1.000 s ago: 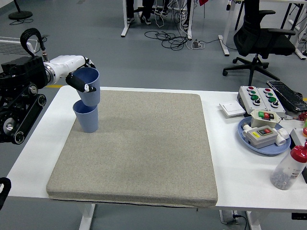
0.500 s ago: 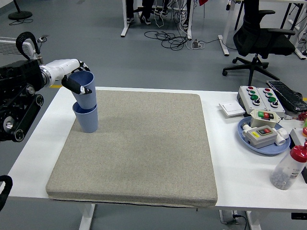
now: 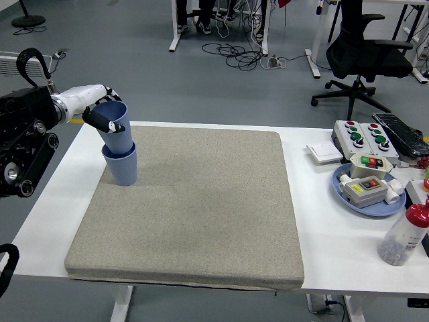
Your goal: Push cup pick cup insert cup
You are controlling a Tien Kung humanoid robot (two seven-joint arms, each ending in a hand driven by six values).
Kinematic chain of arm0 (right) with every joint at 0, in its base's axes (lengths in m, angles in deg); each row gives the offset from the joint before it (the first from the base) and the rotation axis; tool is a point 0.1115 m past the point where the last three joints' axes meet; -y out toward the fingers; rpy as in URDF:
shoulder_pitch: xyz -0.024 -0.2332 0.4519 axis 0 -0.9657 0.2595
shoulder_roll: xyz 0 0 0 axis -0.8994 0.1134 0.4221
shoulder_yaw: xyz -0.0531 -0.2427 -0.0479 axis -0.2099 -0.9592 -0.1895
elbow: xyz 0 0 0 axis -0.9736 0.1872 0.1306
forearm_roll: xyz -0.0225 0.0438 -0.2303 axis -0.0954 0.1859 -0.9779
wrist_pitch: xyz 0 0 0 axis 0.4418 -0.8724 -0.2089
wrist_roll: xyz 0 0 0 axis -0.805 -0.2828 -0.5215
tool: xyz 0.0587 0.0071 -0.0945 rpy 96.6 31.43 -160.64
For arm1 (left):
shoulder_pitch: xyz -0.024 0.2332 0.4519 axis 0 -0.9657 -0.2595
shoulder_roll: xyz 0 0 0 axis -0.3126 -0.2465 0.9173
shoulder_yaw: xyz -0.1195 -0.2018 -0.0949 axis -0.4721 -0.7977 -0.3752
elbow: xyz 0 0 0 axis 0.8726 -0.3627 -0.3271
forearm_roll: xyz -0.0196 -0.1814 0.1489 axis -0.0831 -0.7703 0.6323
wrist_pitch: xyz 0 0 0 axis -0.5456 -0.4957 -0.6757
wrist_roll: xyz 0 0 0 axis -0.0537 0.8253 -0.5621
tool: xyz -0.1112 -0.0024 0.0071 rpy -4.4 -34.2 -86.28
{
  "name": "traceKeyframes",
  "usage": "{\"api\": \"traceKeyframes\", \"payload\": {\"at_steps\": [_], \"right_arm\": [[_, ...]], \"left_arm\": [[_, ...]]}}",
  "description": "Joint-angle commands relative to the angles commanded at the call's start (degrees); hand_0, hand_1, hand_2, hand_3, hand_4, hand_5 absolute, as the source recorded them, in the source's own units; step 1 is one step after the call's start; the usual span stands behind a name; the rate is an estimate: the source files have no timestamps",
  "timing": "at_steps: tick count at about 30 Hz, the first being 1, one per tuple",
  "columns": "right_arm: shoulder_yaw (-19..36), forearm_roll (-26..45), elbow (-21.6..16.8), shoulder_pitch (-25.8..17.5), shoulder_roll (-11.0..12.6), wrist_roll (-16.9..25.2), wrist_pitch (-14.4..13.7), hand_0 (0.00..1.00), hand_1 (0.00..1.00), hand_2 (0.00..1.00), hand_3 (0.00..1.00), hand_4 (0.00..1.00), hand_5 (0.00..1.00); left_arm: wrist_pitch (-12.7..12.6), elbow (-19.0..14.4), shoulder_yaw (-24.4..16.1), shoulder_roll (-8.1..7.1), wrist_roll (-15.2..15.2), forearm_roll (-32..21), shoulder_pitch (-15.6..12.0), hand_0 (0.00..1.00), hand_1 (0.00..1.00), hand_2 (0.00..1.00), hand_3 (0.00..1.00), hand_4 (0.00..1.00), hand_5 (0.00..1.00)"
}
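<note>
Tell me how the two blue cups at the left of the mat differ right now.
The upper cup is gripped by the left robot hand and tilts leftward; the lower cup stands upright on the grey mat, untouched by any hand. The upper cup sits partly nested in the lower one, so its base is hidden. Both look the same blue and similar in shape.

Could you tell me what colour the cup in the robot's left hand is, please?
Blue; the upper cup shows best in the head view.

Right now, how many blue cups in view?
2. The lower cup stands on the grey mat at its far left; the upper cup, gripped by the left hand, sits partly inside it, tilted. None seem hidden.
</note>
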Motion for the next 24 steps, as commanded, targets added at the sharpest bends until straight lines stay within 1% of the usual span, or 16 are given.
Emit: {"api": "traceKeyframes", "payload": {"at_steps": [4, 5, 7, 10, 11, 16, 17, 19, 22, 23, 24], "right_arm": [[0.0, 0.0, 0.0, 0.0, 0.0, 0.0, 0.0, 0.723, 0.657, 0.659, 0.581, 0.091, 0.546], [0.0, -0.1, 0.0, 0.0, 0.0, 0.0, 0.0, 0.722, 0.657, 0.659, 0.581, 0.09, 0.544], [0.0, -0.1, 0.0, 0.0, 0.0, 0.0, 0.0, 0.722, 0.657, 0.659, 0.581, 0.09, 0.544], [0.0, -0.1, 0.0, 0.1, 0.0, 0.0, 0.0, 0.722, 0.657, 0.659, 0.581, 0.09, 0.544], [0.1, -0.2, 0.0, 0.1, 0.0, 0.0, 0.0, 0.722, 0.657, 0.659, 0.581, 0.09, 0.544], [-0.2, 0.0, 0.0, 0.1, 0.1, 0.0, 0.1, 0.722, 0.657, 0.659, 0.581, 0.09, 0.544], [-0.2, 0.0, 0.0, 0.1, 0.1, 0.0, 0.1, 0.722, 0.657, 0.659, 0.581, 0.09, 0.544], [-0.3, 0.1, 0.0, 0.1, 0.1, 0.0, 0.1, 0.722, 0.657, 0.659, 0.581, 0.09, 0.544], [-0.3, 0.1, 0.0, 0.1, 0.1, 0.0, 0.1, 0.722, 0.657, 0.659, 0.581, 0.09, 0.544], [-0.4, 0.2, 0.0, 0.1, 0.1, 0.0, 0.1, 0.722, 0.657, 0.659, 0.581, 0.09, 0.544], [-0.4, 0.2, 0.0, 0.1, 0.1, 0.0, 0.1, 0.722, 0.657, 0.659, 0.581, 0.09, 0.544]], "left_arm": [[0.5, 0.3, 0.3, 0.03, -0.3, 0.0, -0.1, 0.354, 0.571, 0.58, 0.606, 0.68, 0.194], [0.5, 0.4, 0.3, 0.08, -0.3, 0.0, -0.1, 0.379, 0.605, 0.646, 0.707, 0.811, 0.365], [0.3, 0.6, 0.4, 0.18, -0.2, 0.0, -0.1, 0.379, 0.605, 0.646, 0.707, 0.811, 0.365], [-0.6, 1.1, 0.6, 0.3, 0.2, 0.0, -0.1, 0.379, 0.605, 0.646, 0.707, 0.811, 0.365], [-1.0, 1.4, 0.6, 0.33, 0.3, 0.0, -0.1, 0.679, 0.832, 0.925, 0.951, 0.921, 0.501], [-2.0, 2.9, 0.7, 0.52, -0.4, 0.0, -0.1, 0.679, 0.832, 0.925, 0.951, 0.921, 0.501], [-2.1, 3.0, 0.7, 0.53, -0.4, 0.0, -0.1, 0.848, 0.93, 0.998, 0.998, 0.988, 0.576], [-2.9, 3.7, 0.2, 0.7, -0.4, 0.0, -0.2, 0.848, 0.93, 0.998, 0.998, 0.988, 0.576], [-3.2, 4.2, 0.1, 0.78, -0.4, 0.0, -0.2, 0.848, 0.93, 0.998, 0.998, 0.988, 0.576], [-3.4, 4.3, 0.0, 0.8, -0.3, 0.0, -0.3, 0.942, 0.985, 0.998, 0.998, 0.998, 0.602], [-3.6, 4.4, -0.1, 0.8, -0.3, 0.0, -0.3, 0.942, 0.985, 0.998, 0.998, 0.998, 0.602]]}}
